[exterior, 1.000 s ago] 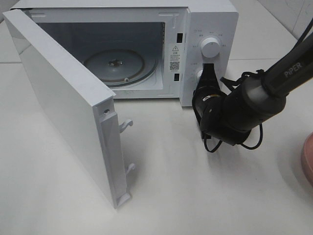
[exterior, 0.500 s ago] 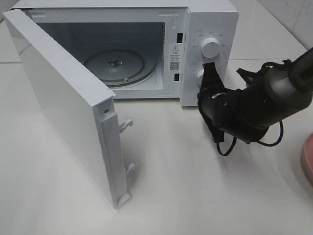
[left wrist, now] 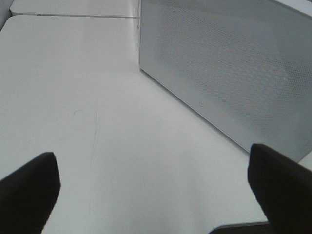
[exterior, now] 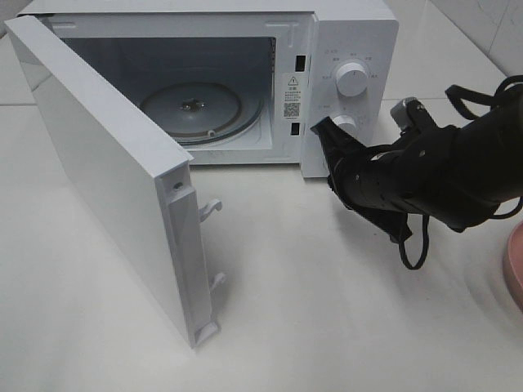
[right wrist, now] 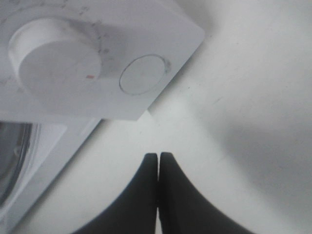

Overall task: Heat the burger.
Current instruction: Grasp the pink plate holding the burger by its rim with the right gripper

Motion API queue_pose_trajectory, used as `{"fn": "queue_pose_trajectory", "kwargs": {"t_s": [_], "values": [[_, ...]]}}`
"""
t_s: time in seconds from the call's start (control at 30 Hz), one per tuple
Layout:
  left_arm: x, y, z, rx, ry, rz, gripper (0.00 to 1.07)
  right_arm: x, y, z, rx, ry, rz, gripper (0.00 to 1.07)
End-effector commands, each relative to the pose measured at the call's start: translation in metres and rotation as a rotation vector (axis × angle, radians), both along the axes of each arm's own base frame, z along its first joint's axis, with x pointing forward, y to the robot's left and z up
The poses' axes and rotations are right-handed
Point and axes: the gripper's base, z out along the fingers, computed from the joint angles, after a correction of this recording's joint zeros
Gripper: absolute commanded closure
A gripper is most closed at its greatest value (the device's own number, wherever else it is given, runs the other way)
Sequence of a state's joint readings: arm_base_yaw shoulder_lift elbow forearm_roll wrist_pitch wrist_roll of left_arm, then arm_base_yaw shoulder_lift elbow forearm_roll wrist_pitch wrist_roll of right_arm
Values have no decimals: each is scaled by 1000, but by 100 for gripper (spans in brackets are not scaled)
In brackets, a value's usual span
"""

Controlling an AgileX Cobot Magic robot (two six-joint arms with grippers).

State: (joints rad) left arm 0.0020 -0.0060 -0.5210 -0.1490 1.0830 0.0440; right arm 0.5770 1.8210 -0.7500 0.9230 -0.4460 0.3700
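The burger is out of view in every frame. The white microwave (exterior: 351, 33) stands open, its door (exterior: 106, 180) swung out to the left, and its glass turntable (exterior: 192, 110) is bare. My right gripper (exterior: 319, 129) is shut with nothing in it, its tip pointing left just in front of the lower knob (exterior: 344, 124) of the control panel. In the right wrist view the closed fingertips (right wrist: 158, 158) sit just below the panel's corner, near a round button (right wrist: 143, 74) and a knob (right wrist: 54, 58). My left gripper (left wrist: 151, 195) is open over bare table beside the door (left wrist: 234, 73).
The edge of a pinkish plate (exterior: 516, 269) shows at the far right of the table. The open door blocks the left front of the microwave. A black cable (exterior: 413, 245) hangs from the right arm above the white tabletop (exterior: 327, 327).
My right arm has swung to the right and rolled over. Its shut gripper has turned from pointing up at the lower knob to pointing left beside it. The left gripper shows no change.
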Motion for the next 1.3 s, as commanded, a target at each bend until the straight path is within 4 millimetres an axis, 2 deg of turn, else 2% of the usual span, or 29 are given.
{"fn": "queue_pose_trajectory", "kwargs": {"t_s": [0.03,0.1,0.17,0.2,0.27,0.37,0.43,0.6,0.7,0.77,1.1,1.27,1.3], "values": [[-1,0,0,0,-24,-1,8,-4,1,9,-89,0,146,107],[-1,0,0,0,-24,-1,8,-5,0,11,-109,7,189,107],[-1,0,0,0,-24,-1,8,-11,-3,19,-192,36,387,107],[-1,0,0,0,-24,-1,8,-11,-3,19,-192,36,387,107],[-1,0,0,0,-24,-1,8,-14,-8,26,-228,54,516,107],[-1,0,0,0,-24,-1,8,-15,-9,28,-236,58,551,107],[-1,0,0,0,-24,-1,8,-21,-19,35,-257,97,686,107],[-1,0,0,0,-24,-1,8,-31,-34,45,-330,149,837,107],[-1,0,0,0,-24,-1,8,-34,-36,46,-344,165,865,107],[-1,0,0,0,-24,-1,8,-45,-46,55,-458,206,985,106],[-1,0,0,0,-24,-1,8,-64,-68,76,-518,310,1012,102],[-1,0,0,0,-24,-1,8,-70,-87,85,-531,358,989,98],[-1,0,0,0,-24,-1,8,-71,-97,90,-556,366,968,95]]}}
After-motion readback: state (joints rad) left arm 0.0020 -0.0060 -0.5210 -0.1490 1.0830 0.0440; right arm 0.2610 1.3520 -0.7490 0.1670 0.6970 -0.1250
